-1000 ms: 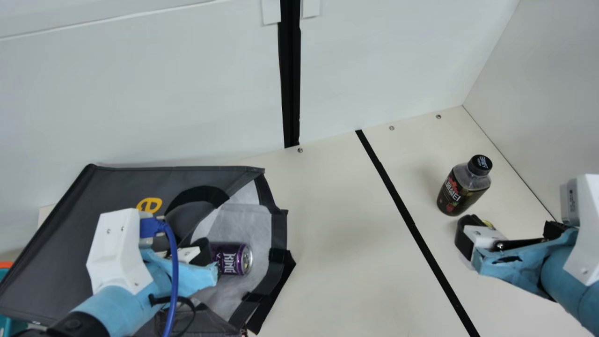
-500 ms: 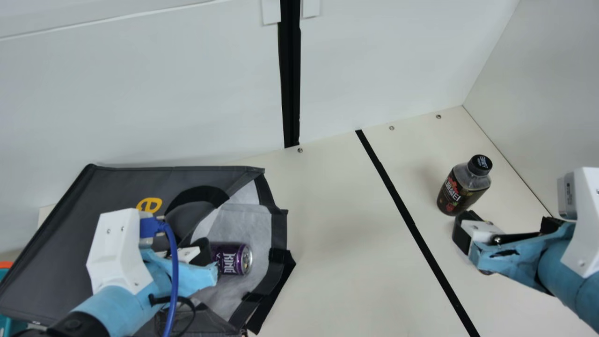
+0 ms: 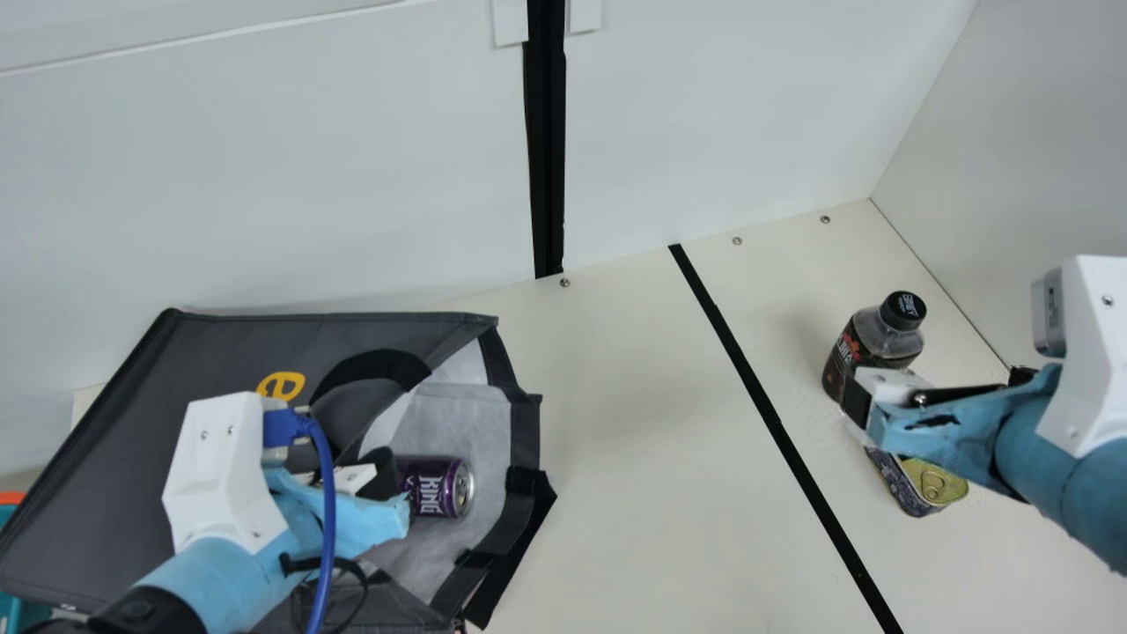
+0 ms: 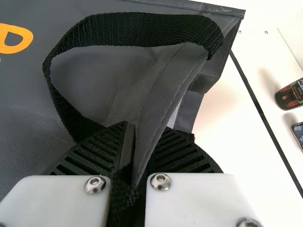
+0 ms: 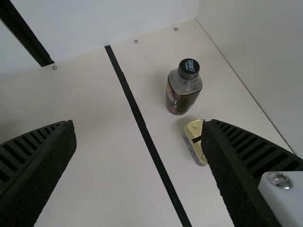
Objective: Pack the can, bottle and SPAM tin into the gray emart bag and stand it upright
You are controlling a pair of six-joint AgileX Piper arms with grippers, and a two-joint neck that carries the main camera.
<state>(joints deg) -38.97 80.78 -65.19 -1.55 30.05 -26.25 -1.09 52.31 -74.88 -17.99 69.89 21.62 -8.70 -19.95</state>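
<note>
Tabletop (image 3: 634, 423), black stripe (image 3: 775, 416), white walls (image 3: 264, 194).

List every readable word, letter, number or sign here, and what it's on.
"KING": purple can, inside the bag's mouth
"e": gray bag, in yellow
Bottle: label and cap print, too small to read reliably
SPAM tin: side print, too small to read

Near my left end effector (image 3: 392, 487) I see a purple can (image 3: 430, 487) in the dark gray bag (image 3: 141, 423) (yellow-orange letter); near my right end effector (image 3: 856, 407), a black-capped dark bottle (image 3: 885, 337) and yellow-topped tin (image 3: 935, 484).
</note>
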